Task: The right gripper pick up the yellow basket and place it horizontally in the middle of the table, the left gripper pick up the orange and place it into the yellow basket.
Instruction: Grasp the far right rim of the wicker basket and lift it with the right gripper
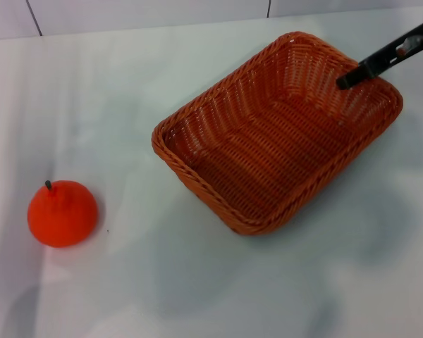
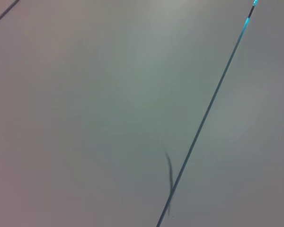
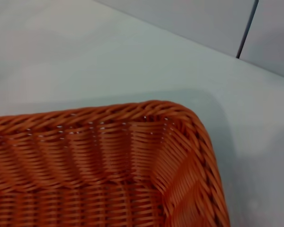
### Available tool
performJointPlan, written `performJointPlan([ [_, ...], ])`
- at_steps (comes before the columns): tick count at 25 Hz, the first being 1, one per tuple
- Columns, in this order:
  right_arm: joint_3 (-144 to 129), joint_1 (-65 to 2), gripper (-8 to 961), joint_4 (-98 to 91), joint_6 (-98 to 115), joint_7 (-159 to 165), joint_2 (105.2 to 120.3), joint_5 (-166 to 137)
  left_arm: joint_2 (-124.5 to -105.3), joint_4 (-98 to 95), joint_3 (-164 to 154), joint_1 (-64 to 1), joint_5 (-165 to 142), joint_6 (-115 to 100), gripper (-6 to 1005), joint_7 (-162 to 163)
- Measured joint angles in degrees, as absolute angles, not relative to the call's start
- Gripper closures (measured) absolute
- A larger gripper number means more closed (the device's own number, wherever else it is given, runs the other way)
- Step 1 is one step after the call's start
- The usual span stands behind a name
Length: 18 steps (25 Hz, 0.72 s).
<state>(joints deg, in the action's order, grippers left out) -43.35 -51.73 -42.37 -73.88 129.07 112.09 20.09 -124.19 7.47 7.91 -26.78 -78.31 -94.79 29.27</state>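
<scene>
Head view: yellow basket [image 1: 268, 141] on bench [image 1: 127, 84], set diagonally, right of centre. Right end effector [image 1: 345, 81] enters from 2 o'clock, tip over basket's far-right rim; finger spread cannot be told. Orange [image 1: 62, 213] at 8 o'clock, well apart from basket. Left end effector not visible.

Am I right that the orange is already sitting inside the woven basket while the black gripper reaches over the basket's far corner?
Not quite. The head view shows the orange on the table, well apart from the empty basket. The right gripper does reach over its far corner.
</scene>
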Motion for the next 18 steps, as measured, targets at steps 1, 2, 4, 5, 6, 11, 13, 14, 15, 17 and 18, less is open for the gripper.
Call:
performJointPlan([
  [1,-43.45,-51.77,280,-41.34,-72.84,129.06,112.15,20.09,-124.19,7.48,7.90,-26.78,-78.31,-94.80,79,29.26],
  [2,-43.48,-51.86,285,-40.31,-71.91,129.05,112.20,20.08,-124.19,7.52,7.90,-26.81,-78.31,-94.81,79,29.27],
  [4,-43.50,-51.92,295,-38.95,-70.52,128.90,112.29,20.09,-124.19,7.59,7.90,-26.87,-78.31,-94.80,79,29.27],
  [5,-43.52,-51.89,300,-38.79,-70.29,128.79,112.36,20.22,-124.19,7.61,7.91,-26.87,-78.31,-94.77,79,29.27],
  [6,-43.52,-51.81,305,-38.70,-70.11,128.71,112.42,20.36,-124.19,7.63,7.91,-26.88,-78.31,-94.66,79,29.27],
  [11,-42.94,-51.26,516,-39.18,-70.19,128.60,112.65,20.79,-124.19,7.81,7.91,-26.97,-78.31,-94.39,78,29.27],
  [13,-42.79,-51.10,592,-39.20,-70.41,128.59,112.66,20.85,-124.19,8.12,7.91,-26.98,-78.31,-94.29,78,29.27],
  [14,-42.70,-51.02,617,-39.20,-70.51,128.58,112.66,20.91,-124.19,8.12,7.91,-26.98,-78.31,-94.28,78,29.27],
  [15,-42.61,-50.85,642,-39.23,-70.61,128.56,112.67,21.17,-124.19,8.13,7.91,-26.98,-78.31,-94.28,78,29.27],
  [17,-42.47,-50.39,692,-39.28,-71.14,128.48,112.61,22.30,-124.19,8.14,7.91,-26.98,-78.31,-94.26,78,29.27],
  [18,-42.45,-50.04,717,-39.38,-71.80,128.36,112.45,23.44,-124.19,8.15,7.91,-26.95,-78.31,-94.25,78,29.27],
])
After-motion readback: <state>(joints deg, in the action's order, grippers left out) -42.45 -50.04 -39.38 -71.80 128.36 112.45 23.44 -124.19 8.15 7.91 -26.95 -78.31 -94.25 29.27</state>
